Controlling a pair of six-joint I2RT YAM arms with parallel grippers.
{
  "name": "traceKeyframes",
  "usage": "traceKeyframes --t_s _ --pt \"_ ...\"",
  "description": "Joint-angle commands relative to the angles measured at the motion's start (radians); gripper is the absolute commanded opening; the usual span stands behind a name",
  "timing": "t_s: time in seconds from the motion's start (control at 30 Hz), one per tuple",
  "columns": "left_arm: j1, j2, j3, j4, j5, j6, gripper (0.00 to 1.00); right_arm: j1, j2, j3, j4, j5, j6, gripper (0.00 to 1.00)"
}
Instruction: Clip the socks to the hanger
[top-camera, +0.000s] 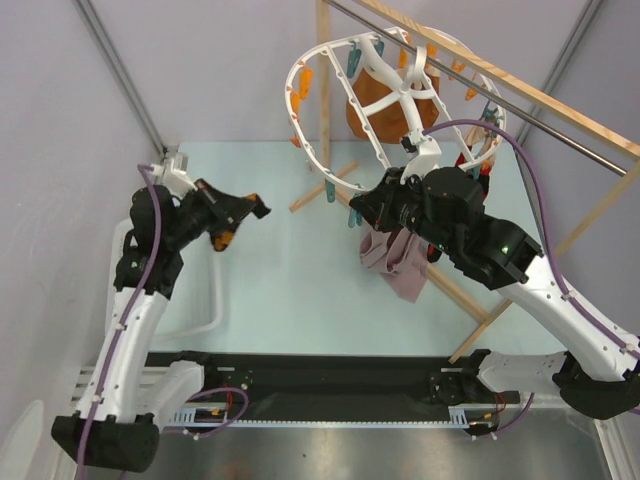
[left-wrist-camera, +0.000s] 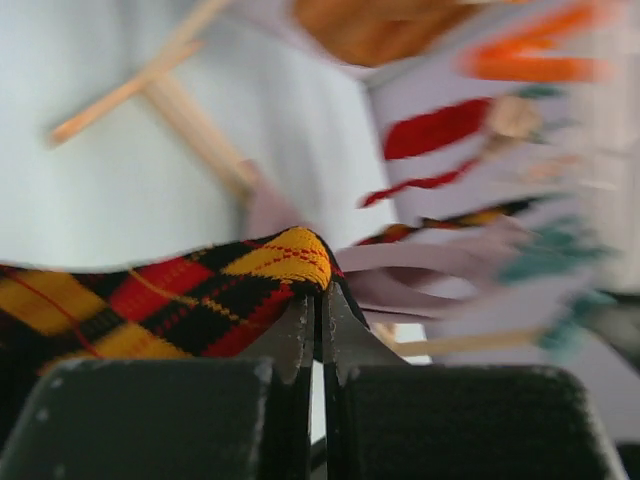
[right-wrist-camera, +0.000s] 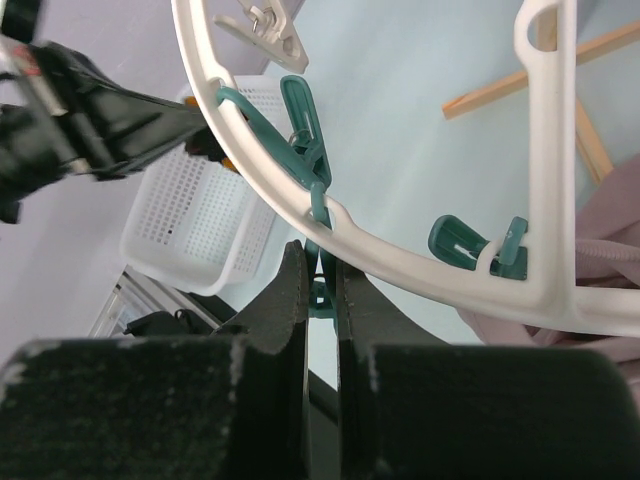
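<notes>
Sock (left-wrist-camera: 200, 290) with red and yellow diamonds is up in the air on the left, above the desk (top-camera: 290, 290). The left fingers (left-wrist-camera: 290, 345) are squeezed shut on just its edge. It is well apart from the hanger (top-camera: 300, 95), which hangs tilted right of centre. The right fingers (right-wrist-camera: 290, 310) are shut on a teal clip (right-wrist-camera: 305, 130) under the white ring. I think the sock could slip out and fall, because so little of it is pinched. The ring could swing if the clip gets tugged, and then the sock would miss. The pink cloth (top-camera: 395, 265) hanging close by could get caught too.
</notes>
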Motion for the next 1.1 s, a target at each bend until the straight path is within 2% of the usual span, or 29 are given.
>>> traceKeyframes --t_s 0.0,0.1,0.13,0.2,0.23,0.37,0.43,0.73,0.93,1.07 --pt "-0.139 -0.006 0.182 0.014 -0.079 -0.026 0.00 0.000 0.001 0.026 0.018 -0.017 0.000 0.00" --pt "-0.258 -0.012 0.255 0.017 -0.133 -0.035 0.00 0.001 0.001 0.026 0.022 -0.018 0.006 0.00" --pt "-0.325 -0.018 0.249 0.056 -0.149 -0.038 0.00 0.000 0.001 0.026 0.025 -0.020 0.006 0.00" --pt "-0.388 -0.044 0.218 0.093 -0.211 -0.059 0.00 0.001 0.003 0.026 0.032 -0.020 0.018 0.00" --pt "-0.435 -0.053 0.162 0.128 -0.225 -0.093 0.00 0.000 0.003 0.027 0.035 -0.020 0.020 0.00" --pt "-0.473 -0.098 0.005 0.312 -0.229 -0.248 0.00 0.000 0.003 0.030 0.039 -0.029 0.033 0.00" --pt "-0.497 -0.108 -0.064 0.336 -0.249 -0.338 0.00 0.000 0.001 0.035 0.038 -0.031 0.041 0.00" --pt "-0.692 -0.076 -0.187 0.529 -0.450 -0.667 0.00 0.001 -0.002 0.041 0.052 -0.045 0.062 0.00" --pt "-0.810 -0.029 -0.135 0.532 -0.620 -0.696 0.00 0.001 -0.005 0.044 0.055 -0.041 0.079 0.00" --pt "-0.822 -0.001 -0.137 0.572 -0.619 -0.705 0.00 0.001 -0.010 0.044 0.052 -0.037 0.093 0.00"
